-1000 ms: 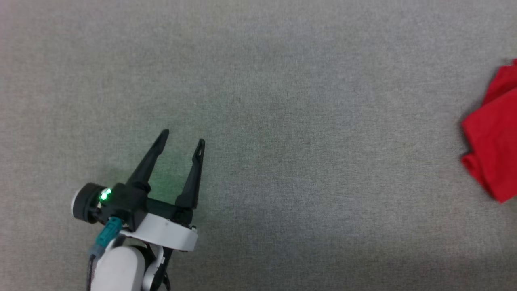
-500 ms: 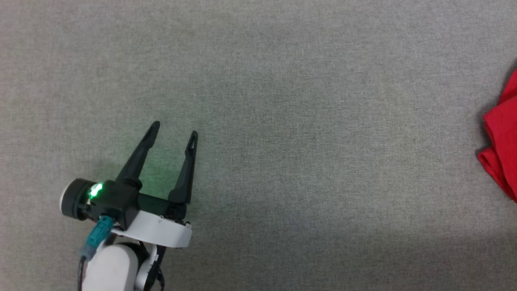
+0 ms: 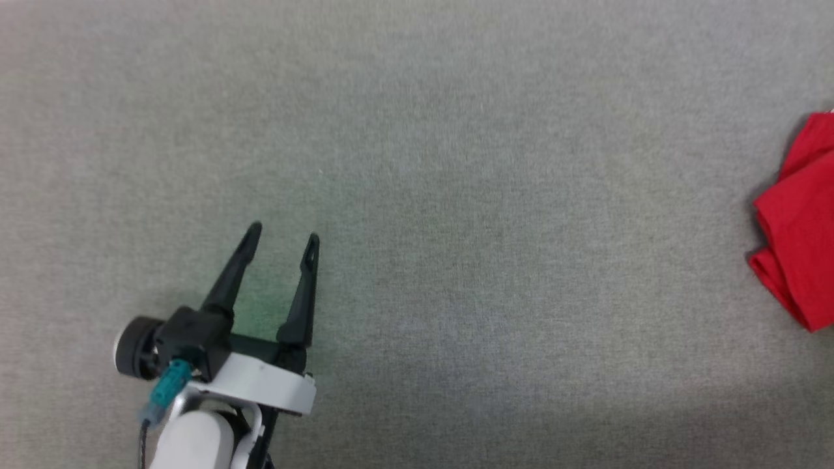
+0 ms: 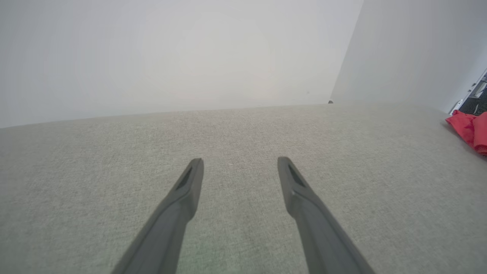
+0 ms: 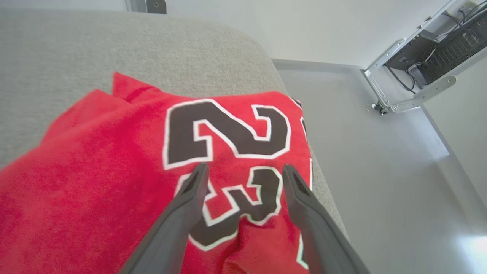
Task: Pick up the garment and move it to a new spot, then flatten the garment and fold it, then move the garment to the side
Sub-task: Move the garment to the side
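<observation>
Lying bunched, the garment (image 5: 95,171) hid its sleeves. Right claw (image 5: 244,167) hung over it, agape, empty; left claw (image 3: 283,232) likewise agape, well apart.

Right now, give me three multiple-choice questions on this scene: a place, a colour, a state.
1. In the head view, where does the garment lie on the grey surface?
A. centre B. far right edge C. near left corner
2. What colour are the garment's numbers?
A. blue B. yellow C. black, outlined white
3. How does the right tool stand?
A. open over the garment B. shut on the garment C. shut on nothing
Answers: 1 B, red cloth is cut by the right border; 2 C, the right wrist view shows them; 3 A, its fingers are spread apart with cloth lying beneath.
</observation>
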`<state>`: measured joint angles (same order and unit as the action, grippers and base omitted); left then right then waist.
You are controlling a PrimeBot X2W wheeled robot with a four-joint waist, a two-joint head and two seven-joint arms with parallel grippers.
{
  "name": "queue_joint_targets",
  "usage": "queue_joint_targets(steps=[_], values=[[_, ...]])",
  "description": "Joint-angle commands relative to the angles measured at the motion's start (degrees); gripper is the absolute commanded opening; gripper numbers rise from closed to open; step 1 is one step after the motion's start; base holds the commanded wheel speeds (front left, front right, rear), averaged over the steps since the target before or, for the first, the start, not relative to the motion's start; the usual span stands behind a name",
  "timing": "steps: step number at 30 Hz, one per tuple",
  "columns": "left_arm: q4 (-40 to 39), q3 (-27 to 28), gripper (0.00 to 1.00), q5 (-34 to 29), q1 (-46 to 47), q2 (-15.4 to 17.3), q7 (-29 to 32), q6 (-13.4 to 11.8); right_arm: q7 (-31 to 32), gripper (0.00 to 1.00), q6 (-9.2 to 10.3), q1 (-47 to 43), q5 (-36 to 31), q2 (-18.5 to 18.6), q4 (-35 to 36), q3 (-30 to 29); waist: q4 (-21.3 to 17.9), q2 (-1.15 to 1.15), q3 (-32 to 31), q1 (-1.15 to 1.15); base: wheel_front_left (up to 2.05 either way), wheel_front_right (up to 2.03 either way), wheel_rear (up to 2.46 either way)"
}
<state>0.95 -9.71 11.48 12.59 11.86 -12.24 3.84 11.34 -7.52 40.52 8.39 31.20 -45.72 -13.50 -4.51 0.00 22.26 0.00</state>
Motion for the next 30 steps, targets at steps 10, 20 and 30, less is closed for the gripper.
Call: queue_joint_targets(steps=[10,20,30], values=[[7.18,-0.05,1.0,2.64,-3.99,-1.11,-2.47,0.88,0.25,1.0,0.07,-9.7,11.7,-5.89,12.58,16.88,3.18,0.0,-13.4,0.0,0.0,0.0,0.0],[11.73,1.37,1.0,4.2,-6.96,-0.95,-2.91,1.2,-3.75,1.0,0.07,-18.93,16.52,-13.33,20.21,21.41,6.11,0.0,-21.64,0.0,0.0,0.0,0.0],[11.44,3.95,1.0,4.84,-12.14,-0.69,-2.96,0.33,-6.19,1.0,0.07,-27.36,14.78,-18.17,28.19,20.03,7.0,0.0,-24.93,0.0,0.0,0.0,0.0]])
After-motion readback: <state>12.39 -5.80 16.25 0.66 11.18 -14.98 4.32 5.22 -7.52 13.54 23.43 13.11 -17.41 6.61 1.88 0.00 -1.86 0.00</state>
